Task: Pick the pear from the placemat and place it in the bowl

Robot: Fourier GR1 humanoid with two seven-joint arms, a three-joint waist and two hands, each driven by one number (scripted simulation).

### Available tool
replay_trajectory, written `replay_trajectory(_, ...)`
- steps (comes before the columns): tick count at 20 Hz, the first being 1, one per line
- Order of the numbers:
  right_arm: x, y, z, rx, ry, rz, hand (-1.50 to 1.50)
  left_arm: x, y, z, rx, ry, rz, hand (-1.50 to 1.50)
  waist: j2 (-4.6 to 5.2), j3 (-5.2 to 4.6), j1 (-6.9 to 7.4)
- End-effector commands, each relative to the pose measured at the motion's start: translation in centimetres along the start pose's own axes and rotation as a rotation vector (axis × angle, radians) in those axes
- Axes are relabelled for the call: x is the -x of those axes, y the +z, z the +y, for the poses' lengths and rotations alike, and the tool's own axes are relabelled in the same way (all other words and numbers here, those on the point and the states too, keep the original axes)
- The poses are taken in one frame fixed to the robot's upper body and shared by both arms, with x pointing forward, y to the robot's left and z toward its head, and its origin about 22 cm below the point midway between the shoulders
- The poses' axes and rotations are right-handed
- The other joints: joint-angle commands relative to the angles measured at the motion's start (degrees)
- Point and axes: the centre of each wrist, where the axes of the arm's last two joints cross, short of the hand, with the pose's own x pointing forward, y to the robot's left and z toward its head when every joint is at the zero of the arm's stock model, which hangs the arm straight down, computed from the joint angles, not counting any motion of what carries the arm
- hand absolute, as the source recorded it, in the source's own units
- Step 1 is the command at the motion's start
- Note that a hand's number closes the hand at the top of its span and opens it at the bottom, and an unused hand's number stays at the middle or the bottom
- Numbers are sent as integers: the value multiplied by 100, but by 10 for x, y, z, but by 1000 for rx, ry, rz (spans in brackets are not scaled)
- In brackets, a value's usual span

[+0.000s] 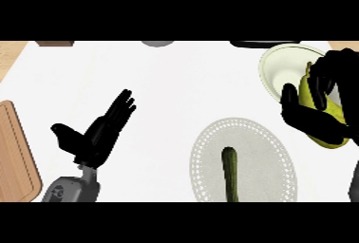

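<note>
Right hand [308, 117] curls round yellow pear [331, 139] — at pale round bowl's [279, 66] edge.

White counter top [140, 71]; wooden board [14, 152] at left edge (pale wood strip [8, 54] upper left).

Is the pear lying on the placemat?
No, the right hand curls round the pear up by the bowl, clear of the placemat.

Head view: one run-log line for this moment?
right robot hand: curled round yellow-green pear; pear: at rim of pale bowl; left robot hand: open; grey oval placemat: dark-green vegetable
</note>
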Motion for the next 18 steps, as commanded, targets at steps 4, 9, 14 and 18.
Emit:
replay_trajectory(4,36,-56,13,22,-70,102,150,-10,1,-27,10,-4,-17,0,12,6,61)
replay_trajectory(9,65,-104,27,34,-59,99,150,-11,-6,-16,11,-12,-6,0,23,4,74)
replay_trajectory(14,111,-135,53,34,41,109,150,7,-5,-6,24,-11,-13,0,41,3,88)
replay_trajectory(18,122,-163,76,14,79,130,150,1,1,-7,29,-7,-2,0,50,4,162)
